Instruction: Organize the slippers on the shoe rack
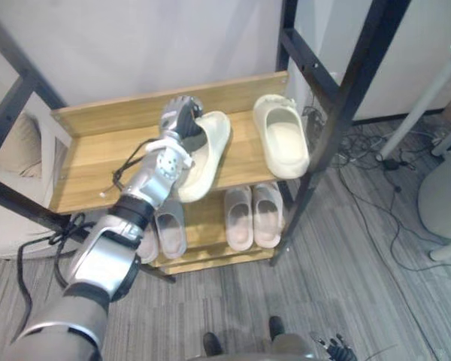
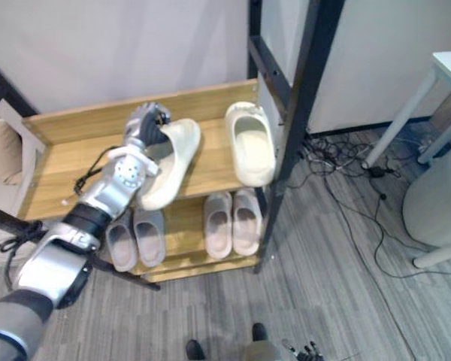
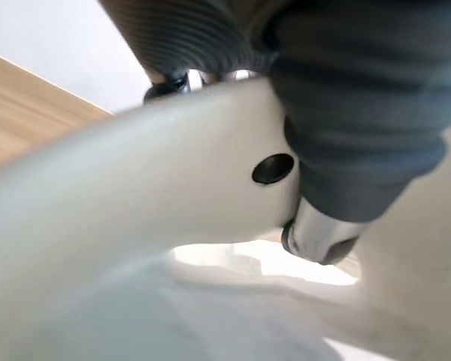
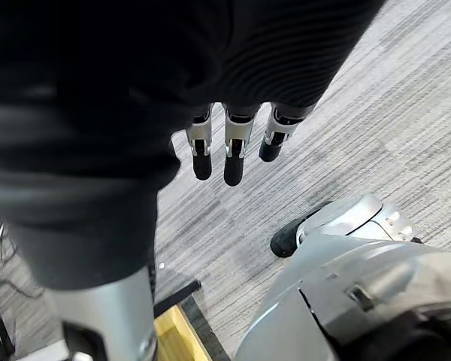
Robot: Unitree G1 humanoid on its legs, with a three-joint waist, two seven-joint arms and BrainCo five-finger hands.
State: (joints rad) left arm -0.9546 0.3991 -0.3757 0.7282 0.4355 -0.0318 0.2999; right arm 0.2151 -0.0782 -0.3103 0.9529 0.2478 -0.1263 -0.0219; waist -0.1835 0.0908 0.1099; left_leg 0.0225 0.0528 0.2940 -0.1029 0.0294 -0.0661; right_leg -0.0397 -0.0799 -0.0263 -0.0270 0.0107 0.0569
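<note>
Grey carpet runs under a wooden shoe rack at mid-frame. On its top shelf, centre, the left hand is clamped round the strap of a cream slipper, which lies angled and overlaps the front edge. A second cream slipper lies apart, to the right. The lower shelf holds two grey slipper pairs. The right hand hangs over the carpet, fingers straight.

The shoe rack reads to me as pale wood with a smooth, lightly sheened grain, on a matt black metal frame. The cream slippers look like moulded foam, smooth and matt. So do the grey slippers. The floor is rough grey carpet with a fine ribbed weave. My left hand has a dark ribbed cover and silver metal fingers.
</note>
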